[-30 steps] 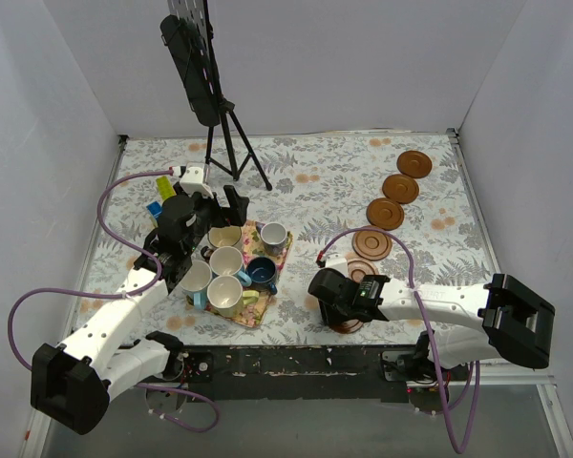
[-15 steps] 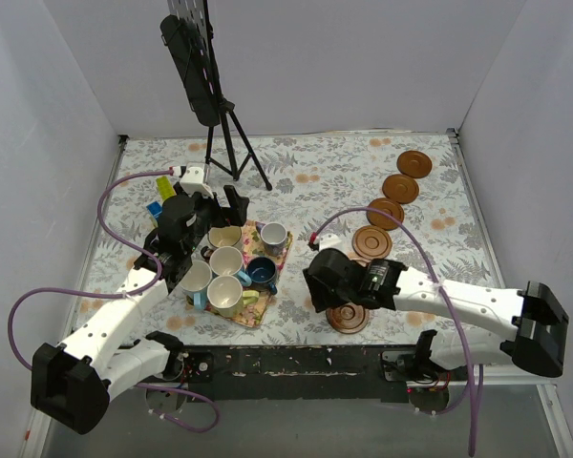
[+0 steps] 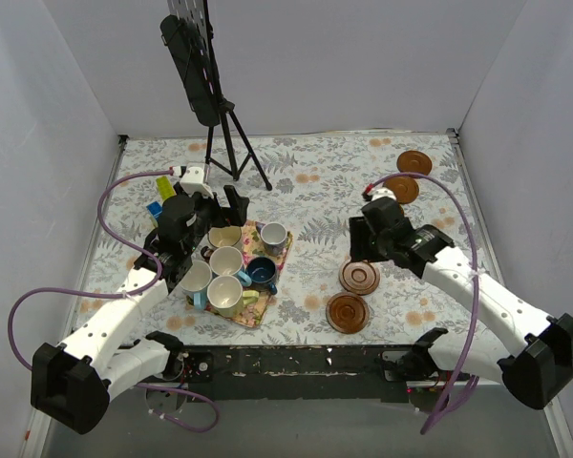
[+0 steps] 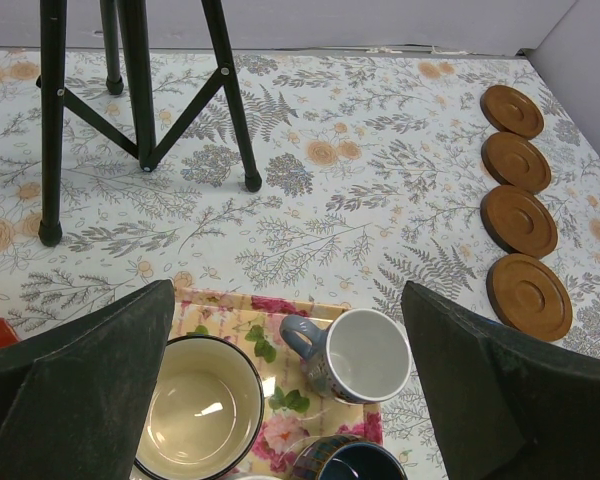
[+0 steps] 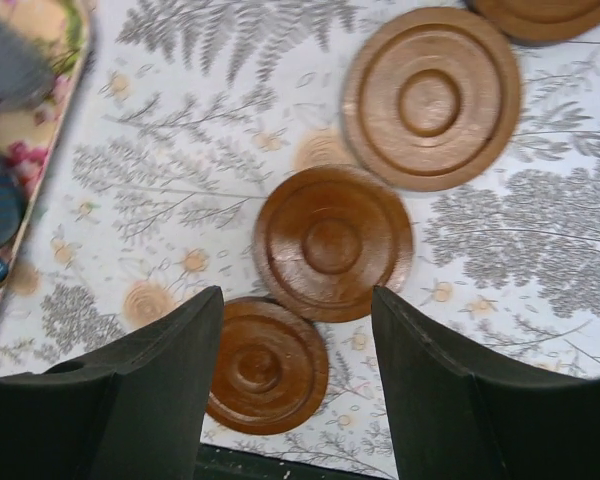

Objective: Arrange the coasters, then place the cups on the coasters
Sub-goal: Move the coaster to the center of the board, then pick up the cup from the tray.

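Several cups stand together on a floral mat [image 3: 279, 260], among them a cream cup [image 4: 198, 408], a grey-white cup [image 4: 358, 355] and a navy cup [image 3: 262, 272]. My left gripper [image 4: 287, 300] hovers open just above the cream and grey-white cups. Dark brown coasters run in a row along the right. The nearest coaster [image 5: 267, 366] lies by the table's front edge, touching a second coaster [image 5: 332, 243], with a third coaster [image 5: 430, 97] beyond. In the top view my right arm hides part of the row. My right gripper [image 5: 298, 300] hangs open and empty above the two near coasters.
A black tripod [image 3: 224, 143] stands at the back left of the table. Colourful toy blocks [image 3: 160, 196] lie behind the left arm. White walls close in on three sides. The table's dark front edge [image 3: 296, 361] runs just below the nearest coaster.
My right gripper has opened, left the nearest coaster lying by the front edge, and risen back and to the right. The left arm has not moved.
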### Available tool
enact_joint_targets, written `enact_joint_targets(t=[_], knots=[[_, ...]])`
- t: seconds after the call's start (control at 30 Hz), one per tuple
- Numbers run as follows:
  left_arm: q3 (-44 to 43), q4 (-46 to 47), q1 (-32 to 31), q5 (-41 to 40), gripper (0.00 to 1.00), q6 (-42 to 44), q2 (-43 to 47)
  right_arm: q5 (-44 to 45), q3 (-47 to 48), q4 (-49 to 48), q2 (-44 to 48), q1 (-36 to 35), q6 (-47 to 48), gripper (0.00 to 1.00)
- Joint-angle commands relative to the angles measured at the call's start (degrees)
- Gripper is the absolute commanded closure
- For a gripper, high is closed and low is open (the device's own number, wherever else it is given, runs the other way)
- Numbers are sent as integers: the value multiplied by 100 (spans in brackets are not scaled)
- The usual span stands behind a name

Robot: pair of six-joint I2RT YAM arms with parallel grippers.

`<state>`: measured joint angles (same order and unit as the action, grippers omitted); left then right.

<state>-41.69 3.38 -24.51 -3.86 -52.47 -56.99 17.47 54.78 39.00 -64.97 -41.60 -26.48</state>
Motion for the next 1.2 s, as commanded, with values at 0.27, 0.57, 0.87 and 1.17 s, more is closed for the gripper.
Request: enact_joint_targets(t=[0.27, 0.57, 0.87, 1.17], knots=[[-23, -12, -18, -98, 2, 35, 48, -1229, -495, -1043, 749, 2288, 908, 35], [-102, -100, -18, -106, 2, -79, -110, -1938, -539, -1570, 670, 2280, 952, 39], [-734, -1417, 25, -1450, 6, -403, -980, -1845, -346, -1817, 292, 1569, 881, 43], [-857, -3060, 561, -994, 15, -1222, -269, -1783, -442, -1984, 90, 1374, 987, 43]])
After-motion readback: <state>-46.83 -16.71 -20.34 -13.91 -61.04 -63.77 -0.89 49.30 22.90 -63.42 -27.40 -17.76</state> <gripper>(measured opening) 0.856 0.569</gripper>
